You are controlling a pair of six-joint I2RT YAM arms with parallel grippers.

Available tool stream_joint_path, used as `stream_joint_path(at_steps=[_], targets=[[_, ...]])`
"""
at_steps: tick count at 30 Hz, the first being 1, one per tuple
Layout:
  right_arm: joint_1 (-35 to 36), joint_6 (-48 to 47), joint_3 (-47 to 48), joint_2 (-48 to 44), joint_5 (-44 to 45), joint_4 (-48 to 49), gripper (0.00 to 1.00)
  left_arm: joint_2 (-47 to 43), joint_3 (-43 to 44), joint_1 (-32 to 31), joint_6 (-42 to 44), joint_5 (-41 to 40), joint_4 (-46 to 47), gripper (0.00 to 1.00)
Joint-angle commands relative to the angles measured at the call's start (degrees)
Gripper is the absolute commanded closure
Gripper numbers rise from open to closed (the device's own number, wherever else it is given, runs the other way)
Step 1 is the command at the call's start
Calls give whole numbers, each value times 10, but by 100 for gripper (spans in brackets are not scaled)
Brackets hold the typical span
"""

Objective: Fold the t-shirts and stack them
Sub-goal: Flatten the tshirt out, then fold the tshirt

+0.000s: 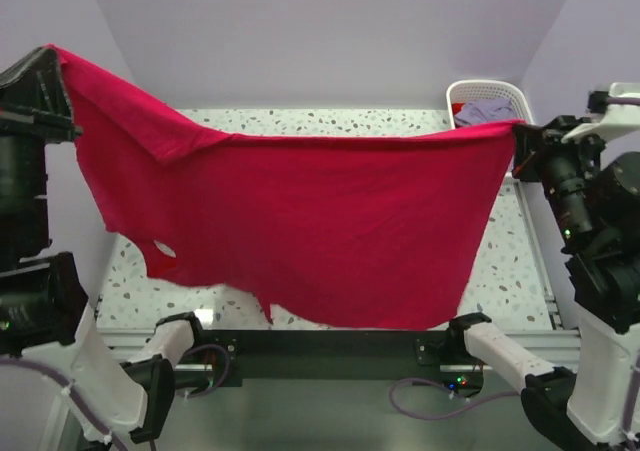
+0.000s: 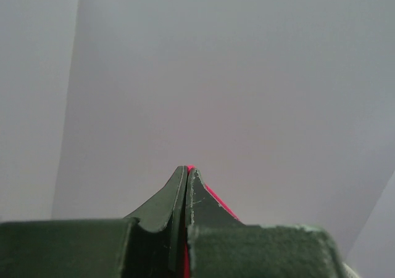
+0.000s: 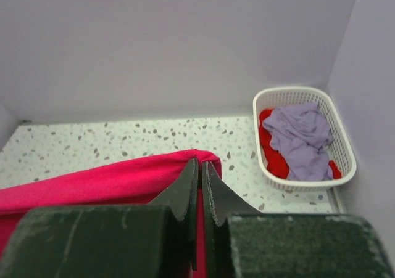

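A crimson t-shirt (image 1: 320,226) hangs spread in the air between both arms, its lower edge just above the table's near edge. My left gripper (image 1: 52,59) is shut on its upper left corner, high at the left; in the left wrist view a thin red edge (image 2: 213,195) shows between the closed fingers (image 2: 187,170). My right gripper (image 1: 520,136) is shut on the upper right corner, lower than the left; the right wrist view shows the red cloth (image 3: 111,180) pinched at the fingertips (image 3: 200,164). A lavender shirt (image 3: 299,136) lies on red ones in the basket.
The white slotted basket (image 1: 505,95) stands at the back right corner of the speckled table (image 1: 520,261); it also shows in the right wrist view (image 3: 345,167). Lavender walls close in the back and sides. The hanging shirt hides most of the tabletop.
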Motion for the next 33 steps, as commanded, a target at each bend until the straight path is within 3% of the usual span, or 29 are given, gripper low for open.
stream_joint_path(at_steps=[1, 7, 11, 16, 24, 33], targets=[[-3, -5, -48, 29, 15, 13, 100, 50, -124, 1, 4, 35, 39, 100], [-2, 30, -211, 76, 9, 120, 100, 79, -377, 1, -13, 88, 195, 100], [-2, 58, -337, 135, 36, 216, 100, 153, -472, -18, -22, 126, 298, 100], [-29, 71, -384, 288, 59, 341, 100, 326, -443, -80, 11, 105, 335, 100], [-78, 70, -311, 506, 2, 404, 100, 520, -427, -78, -37, 123, 411, 100], [-106, 59, -197, 605, -41, 355, 100, 559, -409, -77, -61, 154, 425, 100]])
